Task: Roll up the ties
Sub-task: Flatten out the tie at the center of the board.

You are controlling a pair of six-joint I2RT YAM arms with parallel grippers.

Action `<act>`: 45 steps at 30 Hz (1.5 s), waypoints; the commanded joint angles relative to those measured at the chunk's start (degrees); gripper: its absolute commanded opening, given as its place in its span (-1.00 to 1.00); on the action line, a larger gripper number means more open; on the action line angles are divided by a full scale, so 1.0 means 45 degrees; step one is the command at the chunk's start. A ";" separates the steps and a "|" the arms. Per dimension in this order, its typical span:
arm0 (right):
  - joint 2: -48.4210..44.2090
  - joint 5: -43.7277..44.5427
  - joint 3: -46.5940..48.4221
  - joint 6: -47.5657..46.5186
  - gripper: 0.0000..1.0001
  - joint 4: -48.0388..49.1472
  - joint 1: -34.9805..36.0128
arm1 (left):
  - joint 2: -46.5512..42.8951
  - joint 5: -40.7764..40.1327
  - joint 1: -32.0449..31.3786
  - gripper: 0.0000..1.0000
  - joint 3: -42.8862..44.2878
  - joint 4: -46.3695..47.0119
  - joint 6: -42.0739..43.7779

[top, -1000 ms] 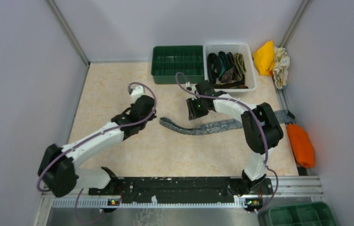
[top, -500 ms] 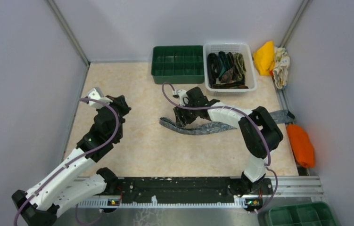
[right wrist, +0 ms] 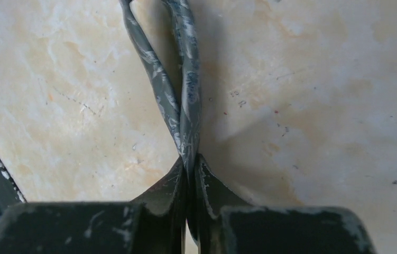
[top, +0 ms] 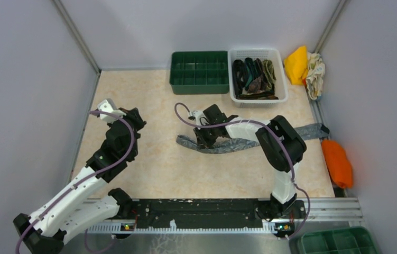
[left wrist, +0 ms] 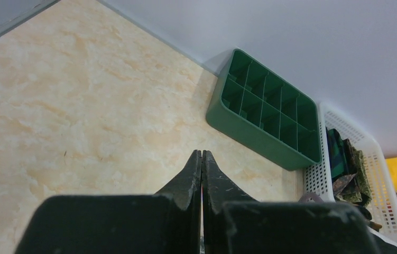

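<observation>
The right gripper [right wrist: 191, 159] pinches the grey tie [right wrist: 188, 106] close to one end, with its two fingers squeezed nearly together and the cloth caught between them. Just past its tips, two strips of the tie come out side by side and cross over each other, so this end looks folded or a bit twisted. The rest of the tie lies flat on the desk [top: 148, 95] and runs back behind this gripper, under its own arm and far off to that side. The left gripper [left wrist: 202, 153] is shut tight with nothing in it, and it hangs in the air well apart from the tie. In front of it and a little to its right sits the green tray [left wrist: 262, 116], and just past that is the white basket [left wrist: 312, 180] with the other ties [left wrist: 347, 172] inside. The job now seems to be starting the roll at the pinched end. To do it well, the first turn should be small and snug, with both edges lined up, or the coil will likely come out crooked. The twist near the tips probably needs to be laid flat first. Pulling hard could drag the whole tie along, so the empty gripper might help by pressing the long part down
</observation>
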 commanded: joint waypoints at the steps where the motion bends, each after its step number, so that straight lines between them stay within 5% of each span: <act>1: 0.0617 -0.1039 0.1054 -0.0773 -0.99 -0.0600 0.0143 | -0.0121 -0.0228 0.0009 -0.96 -0.0046 -0.0026 0.0322; 7: 0.2178 -0.4702 0.3371 -0.2379 -1.00 -0.4483 0.0138 | 0.0008 -0.0179 0.0027 -0.95 0.0250 0.0171 0.0671; 14: 0.4026 -0.5772 0.4310 -0.3955 -1.00 -0.7285 0.0137 | -0.0009 0.0312 0.0028 -0.95 0.0074 0.0348 0.0564; 23: 0.4123 -0.4204 0.6042 -0.2542 -0.09 -0.5585 -0.0126 | 0.0197 0.0379 0.0084 -0.94 -0.0334 0.0298 0.0308; 30: 0.3364 -0.0124 0.6945 -0.0264 0.00 -0.3719 -0.1057 | 0.0188 -0.0173 0.0086 -0.94 -0.0608 0.0105 0.0044; 35: 0.0953 0.4035 0.5046 0.1131 -0.22 -0.2679 -0.1725 | 0.0761 0.1028 0.0103 -0.96 -0.0887 0.1317 0.0948; 38: -0.1653 0.4634 0.2447 0.1422 -0.81 -0.1467 -0.1733 | 0.2004 0.2911 0.0139 -1.00 -0.0788 0.2612 0.1683; 40: -0.3046 0.4263 0.0977 0.1790 -1.00 -0.0953 -0.1706 | 0.3246 0.5229 0.0325 -1.00 -0.0371 0.3043 0.1837; 45: -0.5408 0.3529 -0.1680 0.2870 -1.00 -0.0558 -0.1245 | 0.6881 1.0250 0.0700 -1.00 0.1243 0.3194 0.1602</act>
